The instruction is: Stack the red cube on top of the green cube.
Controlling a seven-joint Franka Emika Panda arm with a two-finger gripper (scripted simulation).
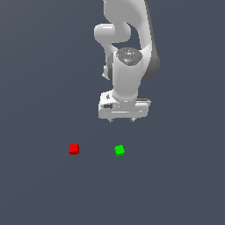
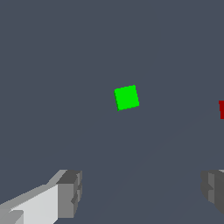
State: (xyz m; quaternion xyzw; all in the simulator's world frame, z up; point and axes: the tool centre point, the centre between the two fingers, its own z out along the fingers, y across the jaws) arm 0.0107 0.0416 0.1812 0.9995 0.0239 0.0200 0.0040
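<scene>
The hand (image 1: 121,120) points straight down from the white arm (image 1: 129,48), its two short fingertips spread wide apart with nothing between them. In the wrist view the fingers (image 2: 70,192) sit far apart at the frame's edges, one only partly visible, so the hand is plainly open and empty. In the exterior view only the fingers' stubby tips poke out under the hand's broad body, and the arm's upper links run out of frame.

The hand hangs above the dark grey desk (image 1: 39,88), touching neither cube. The green cube (image 1: 119,150) lies on the desk just below the hand, near its midline, and looks slightly turned. The wrist view shows it whole (image 2: 127,97), ahead of the open fingers.

The red cube (image 1: 74,149) rests on the desk farther off, toward the exterior view's left, well apart from the green cube. In the wrist view only a sliver of it (image 2: 221,109) shows, cut off by the frame edge.
</scene>
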